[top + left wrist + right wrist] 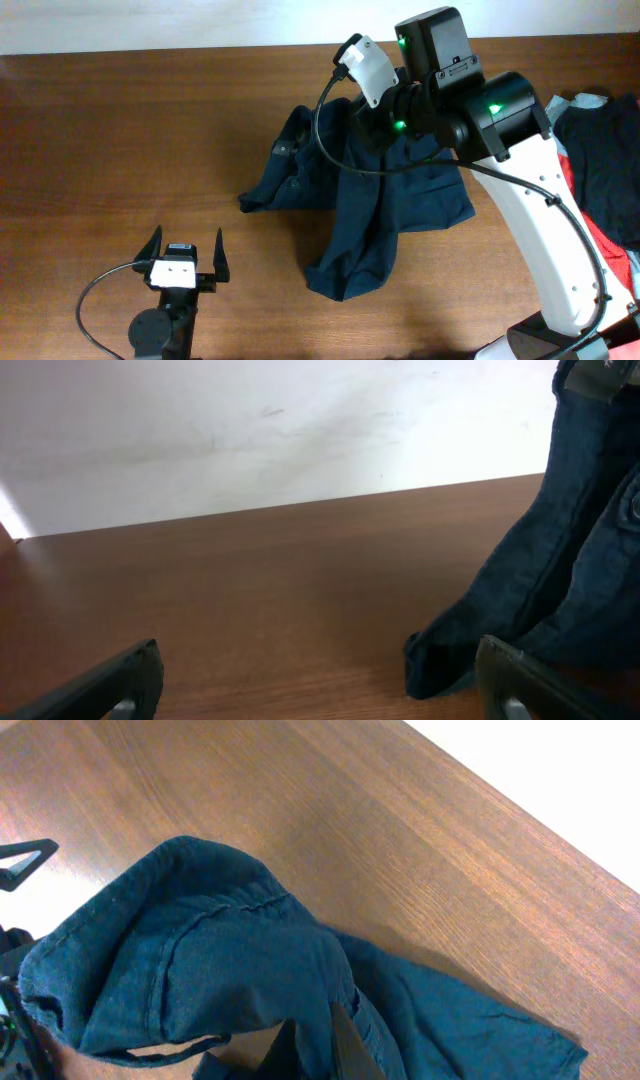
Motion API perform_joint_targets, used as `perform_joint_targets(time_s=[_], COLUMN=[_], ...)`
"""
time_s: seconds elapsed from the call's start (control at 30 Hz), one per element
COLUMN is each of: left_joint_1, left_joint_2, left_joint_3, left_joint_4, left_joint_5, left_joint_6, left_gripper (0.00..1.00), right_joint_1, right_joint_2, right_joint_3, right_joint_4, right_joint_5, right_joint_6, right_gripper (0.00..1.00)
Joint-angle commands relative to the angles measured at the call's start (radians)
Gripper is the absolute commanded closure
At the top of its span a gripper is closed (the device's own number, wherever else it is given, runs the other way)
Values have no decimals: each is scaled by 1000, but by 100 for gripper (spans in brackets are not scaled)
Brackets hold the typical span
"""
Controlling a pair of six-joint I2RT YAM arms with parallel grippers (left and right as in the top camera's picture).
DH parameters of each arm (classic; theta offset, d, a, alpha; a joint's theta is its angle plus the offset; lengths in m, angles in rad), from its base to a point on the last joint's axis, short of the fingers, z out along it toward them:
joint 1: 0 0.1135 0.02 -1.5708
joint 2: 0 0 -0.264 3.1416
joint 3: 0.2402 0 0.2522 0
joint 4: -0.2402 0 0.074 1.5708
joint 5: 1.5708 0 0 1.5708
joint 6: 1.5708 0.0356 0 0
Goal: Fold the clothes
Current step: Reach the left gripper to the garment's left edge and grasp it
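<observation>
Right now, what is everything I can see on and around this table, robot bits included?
shorts: one pair, dark navy, mid-table, crumpled, one part lifted
pile of clothes: one heap, navy, red and pale grey-blue, at the table's right edge
table: one, brown wood, under everything
wall: one, white, behind the table
left gripper: one, black, open, front left, holding nothing
right gripper: one, black, shut on the shorts
right arm: one, white and black with green lights, over the shorts
</observation>
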Motion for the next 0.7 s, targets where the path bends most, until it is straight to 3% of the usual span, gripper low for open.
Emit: perform_joint_targets(time_s=[0.0,0.17,0.37,0.5,0.67], left_joint_1=[-5,-5,-5,-5,-5], left_joint_2=[-9,-9,-1,64,282], left_joint_3=[-8,-7,4,95,301], left_joint_4=[3,23,198,150,94], left_joint_5=[7,-6,215,217,302], left_joint_6=[2,0,-31,-59,-59], left_gripper=[1,1,1,1,1], right_joint_1=[4,4,4,4,4], right_joint_2=[-27,-28,-34,-45,-53], right_joint_3=[10,10,12,26,65], right_joint_4=[3,3,31,57,67], right_joint_5=[-16,-16,-16,-16,-16], right_joint_6=[16,16,43,73,131], right_gripper=[96,96,96,96,96])
